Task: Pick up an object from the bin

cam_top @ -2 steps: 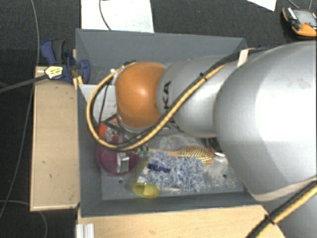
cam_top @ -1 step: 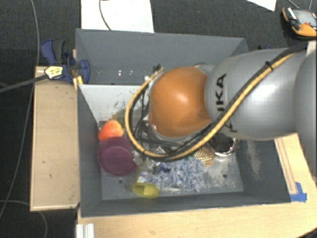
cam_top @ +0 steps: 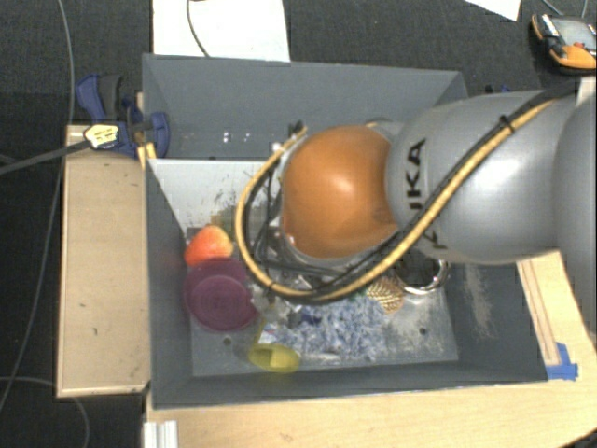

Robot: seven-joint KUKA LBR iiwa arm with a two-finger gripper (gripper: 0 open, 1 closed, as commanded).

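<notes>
— Biggest first?
— Grey bin (cam_top: 308, 101), all round the pincer (cam_top: 294, 273). Then arm (cam_top: 494, 185) and its orange cover (cam_top: 336, 189), right above the pincer. Open or shut, holding anything: cannot tell.
— Nearest things?
— Blue-and-white speckled heap (cam_top: 350, 329), just beside it toward the view's bottom. Purple round cup (cam_top: 220, 297), just beside on the view's left. Orange-red peach-like fruit (cam_top: 208, 245), touching the cup's far side. Gold ribbed lump (cam_top: 385, 294), near on the view's right. Yellow-green piece (cam_top: 273, 357), below the pincer.
</notes>
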